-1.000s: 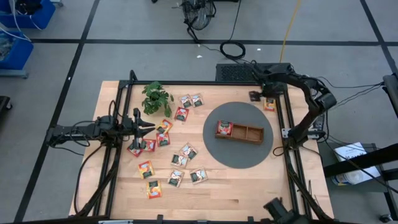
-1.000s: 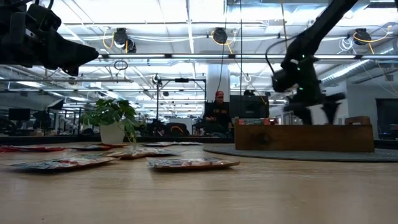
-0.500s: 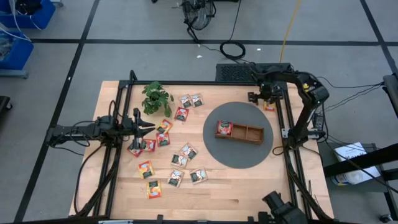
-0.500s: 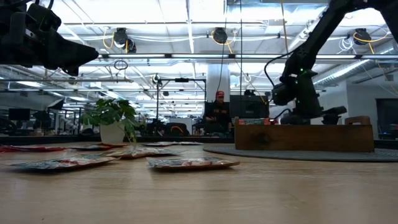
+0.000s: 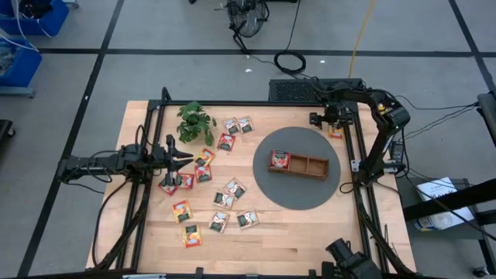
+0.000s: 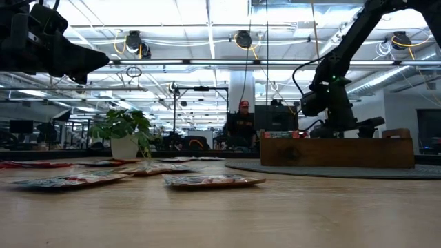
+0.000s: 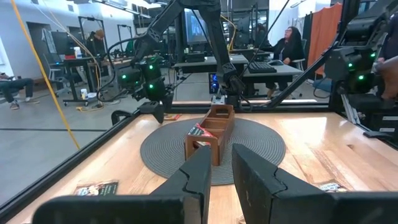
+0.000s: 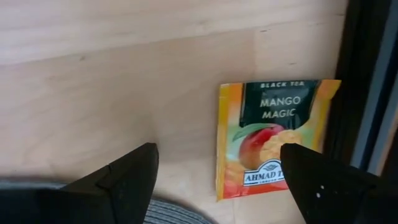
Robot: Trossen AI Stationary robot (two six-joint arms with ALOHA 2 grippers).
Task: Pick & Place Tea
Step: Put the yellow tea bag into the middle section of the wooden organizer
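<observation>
Wooden surface (image 5: 310, 232) carries scattered tea sachets (image 5: 225, 194), a wooden tray (image 5: 299, 163) on a round grey mat (image 5: 271, 190), and a small plant (image 5: 194, 120). One orange mango sachet (image 8: 273, 138) lies by the far right frame rail; the right tool (image 8: 217, 180) hovers just above it, fingers spread. The left tool (image 5: 184, 156), nearly clenched, grasps nothing.

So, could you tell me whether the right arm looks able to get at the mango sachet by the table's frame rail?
Probably yes: the right claw hangs open straight above the mango sachet, nothing covering it. The black frame rail touching one edge may crowd a finger.
</observation>
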